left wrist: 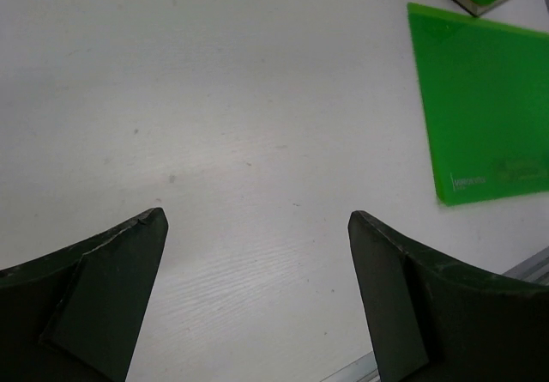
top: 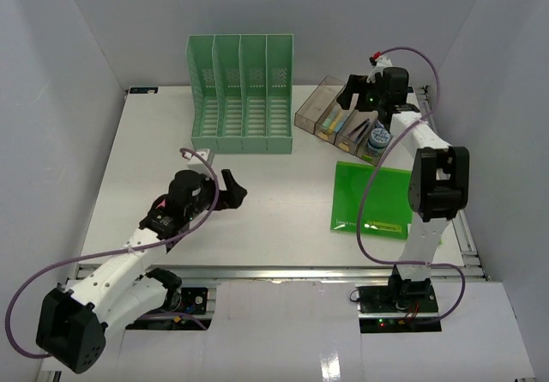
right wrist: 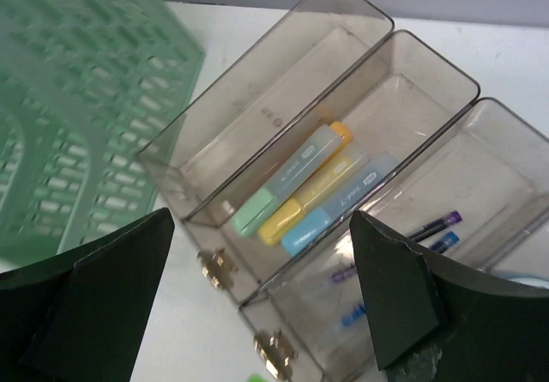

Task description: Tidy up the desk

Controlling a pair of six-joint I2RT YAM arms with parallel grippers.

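Observation:
The desk is a wide white tabletop. My left gripper hovers well above its bare middle-left, open, with only white surface between the jaws. At the back right, my right gripper hangs open above a smoky clear organizer and holds nothing. The organizer's second compartment from the left holds three highlighters, one green, one yellow and one blue. Purple and blue pens lie in the compartment to their right. The left compartment looks empty.
A green slotted file rack stands at the back centre, just left of the organizer. A flat green folder lies on the desk's right side. A round blue and white item sits at the organizer's near end.

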